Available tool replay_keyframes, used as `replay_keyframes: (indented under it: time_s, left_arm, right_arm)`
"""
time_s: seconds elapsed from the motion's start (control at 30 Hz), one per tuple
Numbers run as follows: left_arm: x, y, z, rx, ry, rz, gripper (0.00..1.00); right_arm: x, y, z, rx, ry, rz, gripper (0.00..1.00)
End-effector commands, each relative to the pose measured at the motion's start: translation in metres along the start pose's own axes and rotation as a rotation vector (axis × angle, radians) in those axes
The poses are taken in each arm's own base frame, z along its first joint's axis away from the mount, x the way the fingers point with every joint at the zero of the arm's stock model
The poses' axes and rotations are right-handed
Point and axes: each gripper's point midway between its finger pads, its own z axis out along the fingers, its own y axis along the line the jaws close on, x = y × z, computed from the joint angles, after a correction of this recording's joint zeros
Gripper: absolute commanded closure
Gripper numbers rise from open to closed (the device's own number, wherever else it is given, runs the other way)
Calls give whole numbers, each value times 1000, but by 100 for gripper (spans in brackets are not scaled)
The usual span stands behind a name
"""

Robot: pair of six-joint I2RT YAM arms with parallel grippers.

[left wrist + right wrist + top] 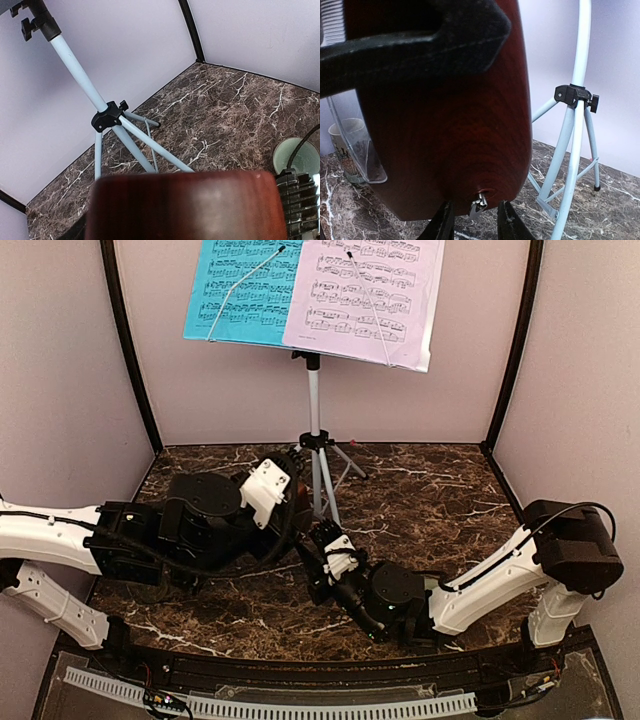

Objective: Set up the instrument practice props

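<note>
I'm seeing blue sheet (243,290) & lilac sheet (365,295), both w/ black notes. Stand (314,405) silver-white. Metronome (445,125) reddish-brown, wood grain. Table (440,500) dark brown marble, white veins. Mug (342,140) beige, bowl (285,155) pale green.

The top camera looks down from up high at the dark marble table (430,500). Both wrist cameras sit very close to the reddish-brown wooden metronome (185,205) and face the silver-white tripod music stand (575,95).
</note>
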Motion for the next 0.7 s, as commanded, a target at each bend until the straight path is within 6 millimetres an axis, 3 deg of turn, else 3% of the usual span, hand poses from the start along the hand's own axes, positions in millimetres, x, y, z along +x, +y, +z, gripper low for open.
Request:
replay_keyframes:
  time_s: [0.0,0.23,0.67]
  left_arm:
    - [-30,13,-13,-12,-101,-73,74]
    - [-32,13,-15,-15,-113,-76,76]
    - [-30,16,-24,8,-226,-141,78]
  right_arm:
    - [-10,-3,-1,17,-35,23,73]
    - [-10,-12,-3,60,-34,60,100]
    - [-48,-29,-10,-10,-103,425,100]
